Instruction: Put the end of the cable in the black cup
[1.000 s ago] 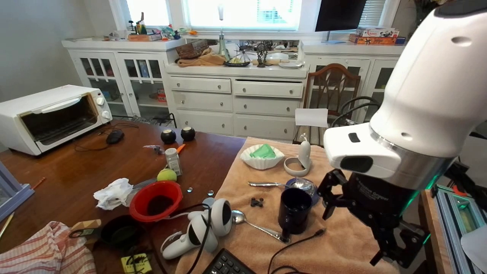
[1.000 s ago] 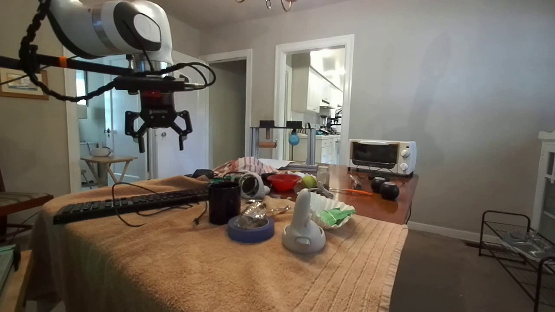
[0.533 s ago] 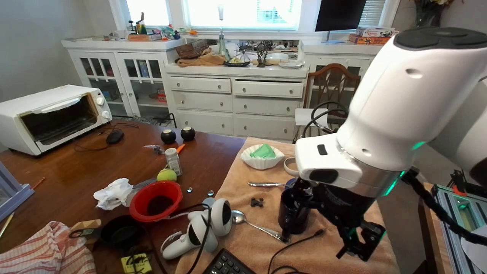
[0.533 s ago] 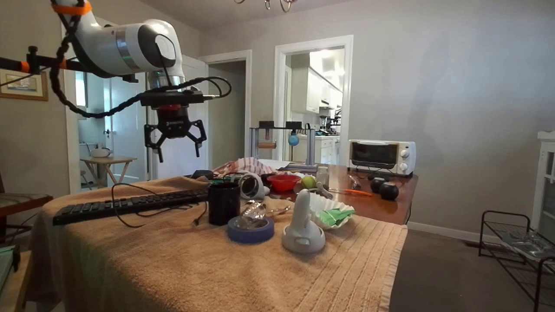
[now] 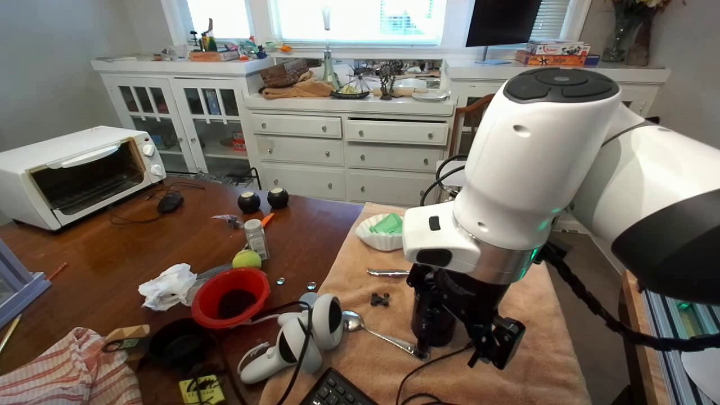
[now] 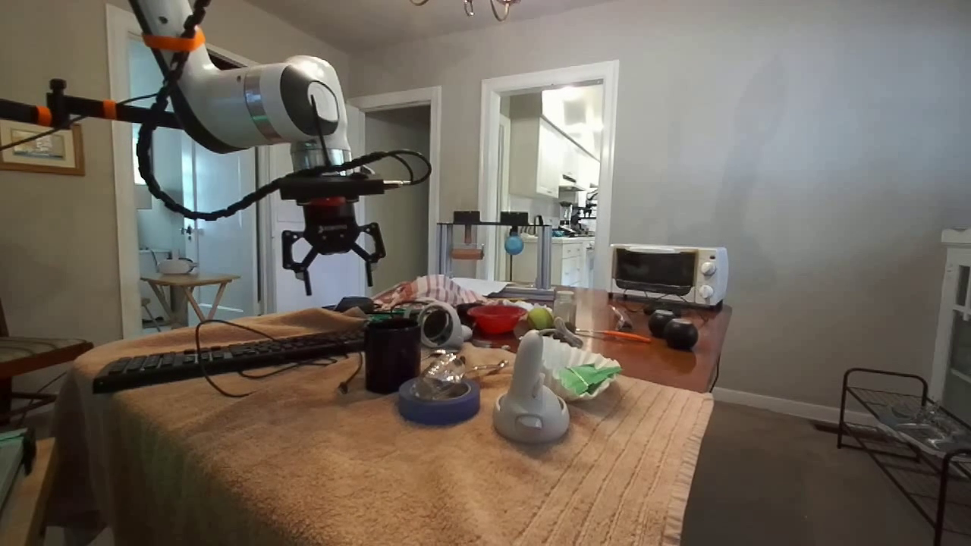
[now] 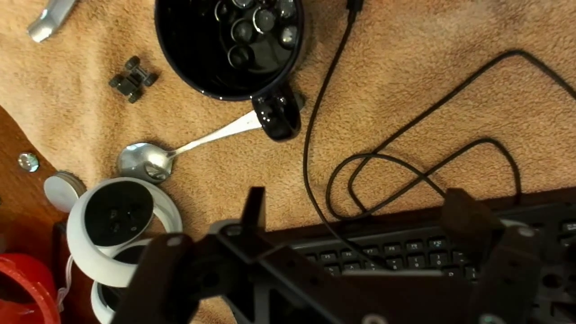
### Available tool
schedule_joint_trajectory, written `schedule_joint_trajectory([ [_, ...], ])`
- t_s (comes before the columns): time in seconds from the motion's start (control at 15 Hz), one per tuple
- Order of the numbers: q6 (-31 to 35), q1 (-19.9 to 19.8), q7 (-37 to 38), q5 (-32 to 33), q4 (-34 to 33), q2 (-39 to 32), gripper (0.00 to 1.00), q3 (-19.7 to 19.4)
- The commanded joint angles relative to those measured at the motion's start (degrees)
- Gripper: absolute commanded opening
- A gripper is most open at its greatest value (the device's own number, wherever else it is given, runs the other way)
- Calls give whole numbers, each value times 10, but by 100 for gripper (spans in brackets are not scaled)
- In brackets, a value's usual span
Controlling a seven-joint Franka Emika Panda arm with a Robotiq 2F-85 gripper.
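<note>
The black cup (image 7: 193, 45) stands upright on the towel with several round clear pieces inside; it also shows in an exterior view (image 6: 392, 356). In an exterior view (image 5: 436, 332) my arm partly covers it. The thin black cable (image 7: 310, 130) lies looped over towel and keyboard. Its plug end (image 7: 354, 5) lies on the towel beside the cup, at the top edge of the wrist view; it also shows in an exterior view (image 6: 344, 387). My gripper (image 6: 339, 283) is open and empty, high above the table. In the wrist view the fingers (image 7: 357, 200) frame the keyboard and cable loops.
A keyboard (image 6: 227, 364), a spoon (image 7: 146, 162) by the cup handle, blue tape (image 6: 440, 406) and white controllers (image 5: 295, 343) lie around the cup. A grey-white controller (image 6: 531, 409), red bowl (image 5: 259, 292) and paper filter (image 5: 377, 239) are further off.
My open gripper has moved left in an exterior view and right and lower in another, coming over the area near the cup. The cup and cable have not moved.
</note>
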State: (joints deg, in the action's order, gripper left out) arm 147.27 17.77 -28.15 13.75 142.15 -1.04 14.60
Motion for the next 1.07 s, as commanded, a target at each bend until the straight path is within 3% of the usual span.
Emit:
schedule_joint_trajectory([
  [0.0,13,-6,-24,-22,5,-2,100,9],
  [0.6,82,-25,-219,-109,-23,-116,100,48],
  [1.0,116,-52,-242,-75,-70,-180,100,48],
])
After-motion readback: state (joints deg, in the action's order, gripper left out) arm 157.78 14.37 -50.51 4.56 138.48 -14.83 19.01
